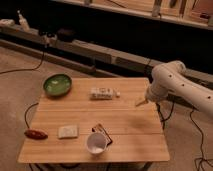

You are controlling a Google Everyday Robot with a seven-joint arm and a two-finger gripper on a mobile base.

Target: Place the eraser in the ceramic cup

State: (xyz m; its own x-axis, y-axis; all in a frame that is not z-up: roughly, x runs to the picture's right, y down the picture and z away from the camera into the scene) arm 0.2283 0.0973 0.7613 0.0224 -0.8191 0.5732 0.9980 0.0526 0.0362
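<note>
The ceramic cup (pixel 96 143) is small, round and white and stands near the front edge of the wooden table (pixel 130 125). The eraser (pixel 103 132), a dark flat block with a reddish edge, lies on the table just behind and right of the cup, touching or nearly touching it. My gripper (pixel 141 103) hangs well above the right side of the table, well to the right of and behind the cup and eraser. The white arm (pixel 172 82) reaches in from the right.
A green bowl (pixel 57 84) sits at the back left. A white oblong packet (pixel 103 93) lies at the back middle. A pale square pad (pixel 68 131) lies left of the cup. A reddish-brown oblong thing (pixel 36 134) lies at the front left edge.
</note>
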